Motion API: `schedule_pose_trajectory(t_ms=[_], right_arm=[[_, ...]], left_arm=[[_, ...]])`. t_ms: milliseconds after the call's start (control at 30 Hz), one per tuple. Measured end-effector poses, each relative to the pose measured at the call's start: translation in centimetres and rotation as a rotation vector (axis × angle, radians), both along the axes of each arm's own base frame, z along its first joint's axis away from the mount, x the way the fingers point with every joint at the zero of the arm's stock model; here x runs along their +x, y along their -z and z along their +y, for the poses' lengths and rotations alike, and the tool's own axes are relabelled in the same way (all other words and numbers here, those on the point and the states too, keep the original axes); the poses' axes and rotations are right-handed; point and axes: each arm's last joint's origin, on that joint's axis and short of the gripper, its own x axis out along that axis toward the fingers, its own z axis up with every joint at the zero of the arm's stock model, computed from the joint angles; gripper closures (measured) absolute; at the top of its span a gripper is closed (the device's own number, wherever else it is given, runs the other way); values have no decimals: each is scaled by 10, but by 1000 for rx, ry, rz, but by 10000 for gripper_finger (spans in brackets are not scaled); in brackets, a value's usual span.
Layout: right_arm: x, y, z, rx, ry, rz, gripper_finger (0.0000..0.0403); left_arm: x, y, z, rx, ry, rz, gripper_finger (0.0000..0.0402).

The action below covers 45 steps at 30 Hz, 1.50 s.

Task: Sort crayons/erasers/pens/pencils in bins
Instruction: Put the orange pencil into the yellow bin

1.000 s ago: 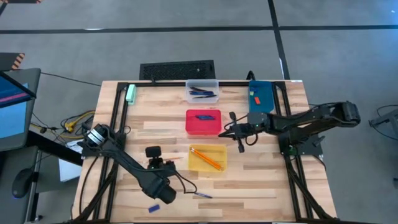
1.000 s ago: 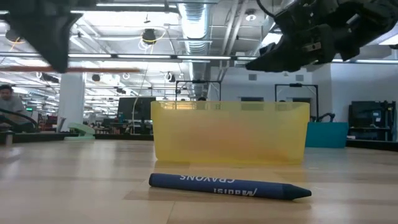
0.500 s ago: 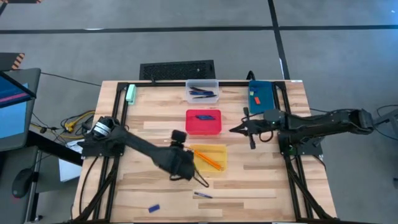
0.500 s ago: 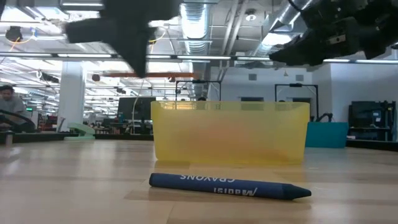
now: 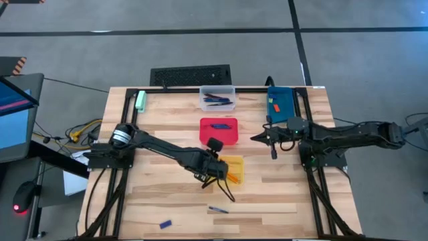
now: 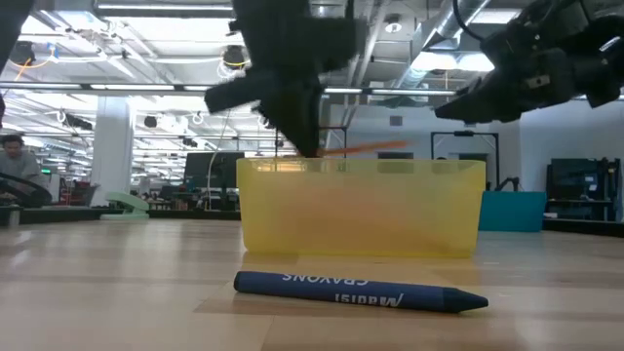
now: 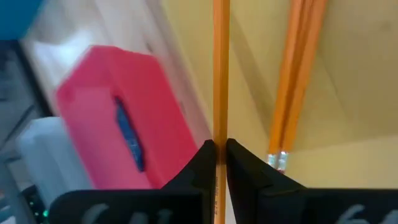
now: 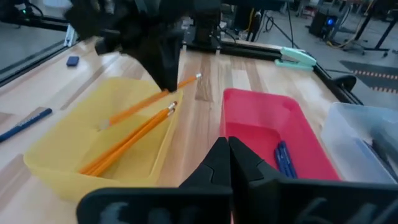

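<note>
Left claw [image 5: 215, 173] clamped on an orange pencil [image 7: 220, 74], poised over the yellow bin's [image 5: 236, 163] edge nearest the red bin [image 5: 219, 132]; pencil roughly level, above the rim in the low view. Two more pencils [image 8: 127, 142] lying inside the yellow bin. Right claw [image 5: 255, 138] fingers pressed together, gripping nothing, hovering between the red bin and the blue bin [image 5: 281, 102]. Two blue crayons [image 7: 127, 134] in the red bin, dark pens [image 5: 217, 99] in the clear bin [image 5: 217, 91]. Another crayon [image 6: 361, 291] loose on the desk [image 5: 281, 194] in front of the yellow bin.
</note>
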Motion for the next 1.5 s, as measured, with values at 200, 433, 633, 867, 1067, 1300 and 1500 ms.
schedule_pose_trajectory(t_ms=[200,433,633,867,1067,1300,1500], right_arm=[[-3,7,1,18,2,10,399],[-3,8,1,18,2,11,400],[-3,9,1,18,2,13,401],[-3,8,1,18,2,12,400],[-3,8,1,18,2,12,400],[-3,8,1,18,2,12,401],[-3,9,1,18,2,15,400]], left_arm=[[15,4,-6,-46,38,38,390],[28,-4,-13,-148,74,16,390],[27,-2,-14,-204,42,27,390],[25,0,-14,-233,24,53,390],[24,0,-12,-234,21,69,384],[24,0,-10,-215,24,65,369],[24,0,-10,-201,33,65,350]])
